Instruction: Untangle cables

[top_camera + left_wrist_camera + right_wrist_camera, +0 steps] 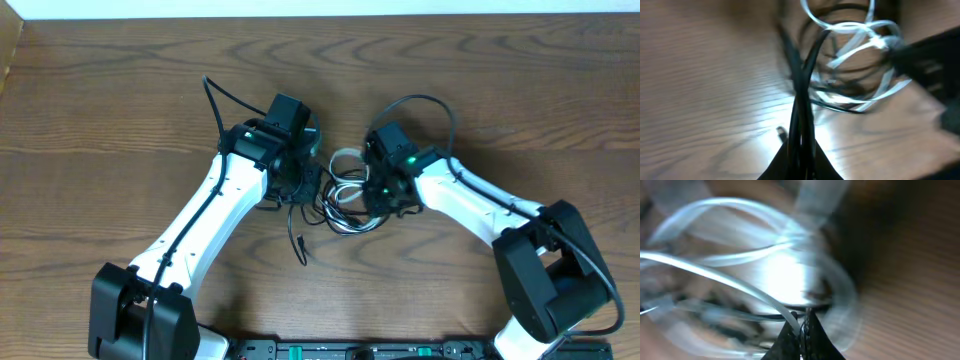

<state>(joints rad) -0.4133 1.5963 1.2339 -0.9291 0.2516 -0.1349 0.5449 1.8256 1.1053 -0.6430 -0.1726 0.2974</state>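
Tangle [345,195] sits at the middle of my worktop [100,100]. Left gripper [800,145] pinches black cable [802,85]; right gripper [802,330] is closed on white cable [740,287], I believe.

Grained wooden table [120,110], smooth glossy cables [802,100]

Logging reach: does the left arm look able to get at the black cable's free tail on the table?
Likely yes: the tail lies uncovered beside the left gripper, nothing over it, but that gripper is shut on black cable strands.
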